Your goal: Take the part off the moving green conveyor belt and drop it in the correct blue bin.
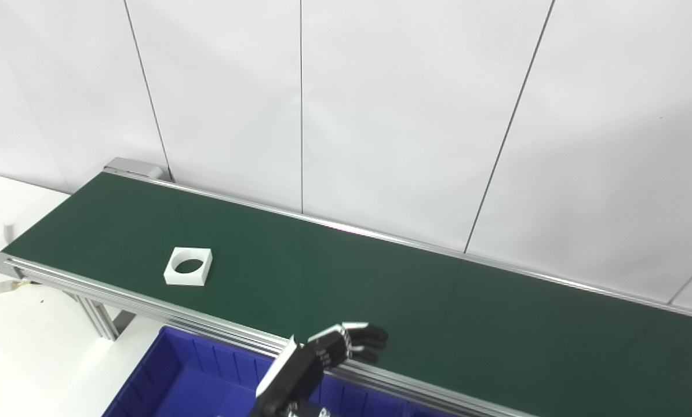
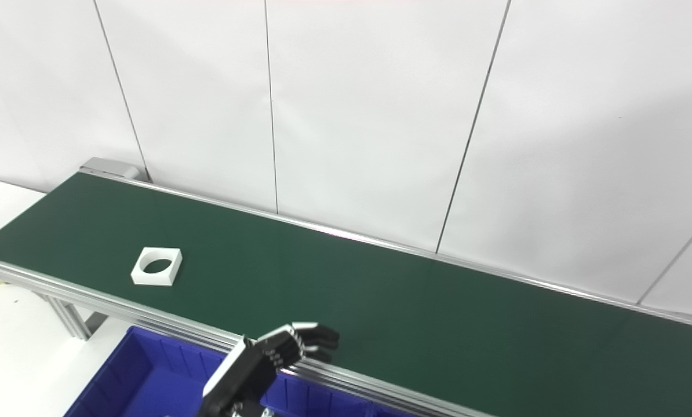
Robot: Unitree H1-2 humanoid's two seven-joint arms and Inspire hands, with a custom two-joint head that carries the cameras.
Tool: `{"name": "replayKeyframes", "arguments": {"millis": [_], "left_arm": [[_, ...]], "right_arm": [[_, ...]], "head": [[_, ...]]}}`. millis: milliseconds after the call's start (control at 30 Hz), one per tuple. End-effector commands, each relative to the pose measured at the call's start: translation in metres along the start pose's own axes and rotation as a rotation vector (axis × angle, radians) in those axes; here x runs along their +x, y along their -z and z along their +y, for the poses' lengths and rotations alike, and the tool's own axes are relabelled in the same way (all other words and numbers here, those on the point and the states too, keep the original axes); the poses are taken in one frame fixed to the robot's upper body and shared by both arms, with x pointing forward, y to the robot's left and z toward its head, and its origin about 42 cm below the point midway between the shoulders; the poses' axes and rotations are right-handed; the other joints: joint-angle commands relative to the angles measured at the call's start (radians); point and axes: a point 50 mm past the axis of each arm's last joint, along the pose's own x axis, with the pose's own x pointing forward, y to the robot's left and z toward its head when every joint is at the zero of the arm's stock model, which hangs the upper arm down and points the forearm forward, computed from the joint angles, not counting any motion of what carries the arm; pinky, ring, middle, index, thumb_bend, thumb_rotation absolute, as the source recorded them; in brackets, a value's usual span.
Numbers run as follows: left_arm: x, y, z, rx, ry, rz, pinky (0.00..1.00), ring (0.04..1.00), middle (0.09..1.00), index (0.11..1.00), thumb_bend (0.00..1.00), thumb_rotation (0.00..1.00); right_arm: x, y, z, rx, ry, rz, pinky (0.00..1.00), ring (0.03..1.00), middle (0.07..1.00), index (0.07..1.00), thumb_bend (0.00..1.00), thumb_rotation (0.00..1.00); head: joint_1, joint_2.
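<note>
part (image 1: pixel 188 266): white square with round hole, flat on green conveyor belt (image 1: pixel 496 324), left-centre | left robot hand (image 1: pixel 346 344): lower centre at belt's near rail, fingers curled, holding nothing, likely waiting | blue bin (image 1: pixel 178 376): bottom left, below rail | right robot hand: unseen

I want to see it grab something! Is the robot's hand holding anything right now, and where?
No. The left hand holds nothing; its fingers curl over the conveyor belt's near edge. The white square part lies alone on the belt, away from the hand.
</note>
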Motion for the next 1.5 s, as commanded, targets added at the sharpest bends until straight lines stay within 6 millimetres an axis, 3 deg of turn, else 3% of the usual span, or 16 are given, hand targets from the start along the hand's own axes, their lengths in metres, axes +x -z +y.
{"name": "replayKeyframes", "arguments": {"millis": [0,233,400,567,900,1467], "left_arm": [[0.016,-0.016,0.006,0.052,0.002,-0.094,0.67,0.751,0.776,0.744,1.0,0.28],[0.032,-0.022,0.024,0.138,0.0,-0.119,0.7,0.78,0.797,0.775,1.0,0.29],[0.044,-0.026,0.037,0.202,-0.001,-0.102,0.78,0.826,0.829,0.799,0.95,0.35],[0.055,-0.03,0.051,0.287,-0.004,-0.081,0.78,0.835,0.847,0.812,0.92,0.37],[0.08,-0.035,0.086,0.481,-0.007,-0.015,0.87,0.885,0.884,0.85,0.85,0.27],[0.098,-0.051,0.143,0.893,0.001,0.134,0.99,0.975,0.94,0.883,0.85,0.29]], "right_arm": [[0.006,-0.009,0.001,0.0,0.008,-0.083,0.9,0.885,0.885,0.975,0.83,0.17],[0.008,-0.009,0.002,0.012,0.011,-0.083,0.89,0.877,0.884,0.974,0.86,0.18],[0.01,-0.008,0.002,0.008,0.01,-0.082,0.87,0.87,0.884,0.971,0.86,0.19],[0.01,-0.009,0.002,0.01,0.011,-0.083,0.87,0.871,0.881,0.967,0.87,0.18],[0.01,-0.008,0.001,-0.002,0.009,-0.082,0.86,0.867,0.878,0.962,0.86,0.18],[0.013,-0.008,0.003,0.014,0.007,-0.082,0.87,0.879,0.882,0.972,0.89,0.21]], "head": [[-0.002,0.001],[-0.001,-0.005],[-0.001,-0.004],[-0.004,-0.003],[-0.001,-0.005],[-0.004,-0.015]]}}
